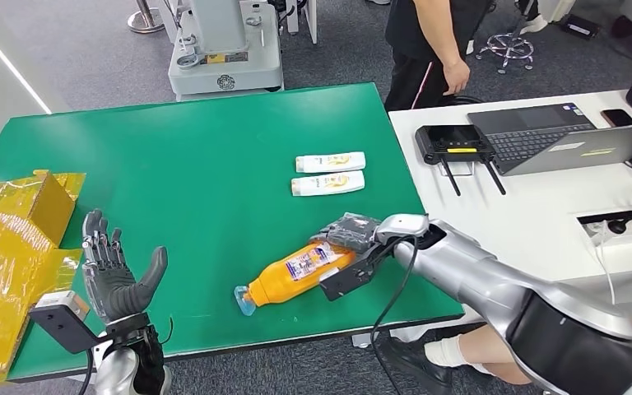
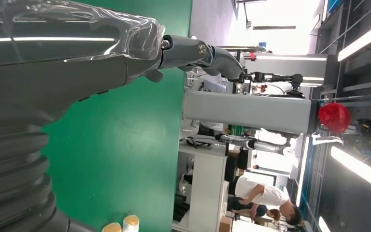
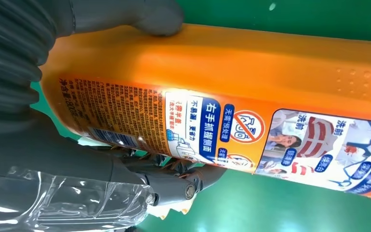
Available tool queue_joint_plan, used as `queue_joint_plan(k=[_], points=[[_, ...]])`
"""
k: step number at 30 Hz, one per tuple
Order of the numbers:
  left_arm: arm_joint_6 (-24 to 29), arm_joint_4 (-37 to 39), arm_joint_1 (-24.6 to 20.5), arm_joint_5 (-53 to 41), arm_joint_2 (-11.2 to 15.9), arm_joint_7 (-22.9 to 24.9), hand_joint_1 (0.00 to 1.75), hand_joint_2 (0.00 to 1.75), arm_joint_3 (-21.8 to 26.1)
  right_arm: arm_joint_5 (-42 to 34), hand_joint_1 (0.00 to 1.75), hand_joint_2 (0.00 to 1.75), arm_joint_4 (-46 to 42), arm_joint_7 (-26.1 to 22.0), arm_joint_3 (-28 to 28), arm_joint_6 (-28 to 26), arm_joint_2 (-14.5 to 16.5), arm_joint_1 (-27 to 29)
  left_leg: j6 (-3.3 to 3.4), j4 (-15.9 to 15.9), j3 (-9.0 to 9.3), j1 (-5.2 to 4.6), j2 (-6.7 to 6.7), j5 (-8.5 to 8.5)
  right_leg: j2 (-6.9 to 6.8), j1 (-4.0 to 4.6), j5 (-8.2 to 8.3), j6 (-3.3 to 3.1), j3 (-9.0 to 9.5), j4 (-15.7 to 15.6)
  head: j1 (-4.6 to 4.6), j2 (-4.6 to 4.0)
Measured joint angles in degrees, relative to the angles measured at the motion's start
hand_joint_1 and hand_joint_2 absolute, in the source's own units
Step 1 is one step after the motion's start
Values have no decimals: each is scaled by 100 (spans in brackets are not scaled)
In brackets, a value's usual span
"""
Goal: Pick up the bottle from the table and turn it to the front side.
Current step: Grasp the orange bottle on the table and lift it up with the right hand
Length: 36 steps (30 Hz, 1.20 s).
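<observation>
While it lies on the table [image 1: 173, 164]:
Bottle [image 1: 300, 272]: my right robot hand [image 1: 354, 247] grips its base.
Left robot hand [image 1: 115, 276]: empty, fingers spread.
Advice: lift level, roll slowly.

Orange bottle [image 1: 300, 273], blue-white label; green table [image 1: 181, 173]; yellow box [image 1: 8, 247].

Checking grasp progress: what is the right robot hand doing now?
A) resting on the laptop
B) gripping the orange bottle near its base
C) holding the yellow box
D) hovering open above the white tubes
B: the right robot hand wraps its fingers around the orange bottle, thumb pressed on top in the right wrist view.
</observation>
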Motion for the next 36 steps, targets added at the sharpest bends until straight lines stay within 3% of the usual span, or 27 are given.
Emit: queue_joint_plan(k=[9,14,27,36], points=[[46,0,13,4,0,-1,0,175,0,-162,175,175,-181,-148,-142,-318,-44,167,0,1,-5,0,-4,0,-3,0,0,0,-2,0,0,0],[154,0,16,-34,1,-1,0,175,0,-457,175,175,-316,-256,-447,-1158,12,392,0,0,-8,1,-7,0,-6,4,0,0,-3,1,-1,0],[904,-52,-115,-394,214,0,0,175,0,-461,175,175,-795,-296,-1596,-2558,620,1375,0,-1,-14,8,-13,0,-14,8,-3,-1,-7,1,0,0],[660,-63,-133,-174,294,0,0,175,0,-844,175,175,-1632,-750,-2401,-3260,965,2389,-1,-2,-21,8,-17,-2,-16,7,-8,1,-12,0,1,0]])
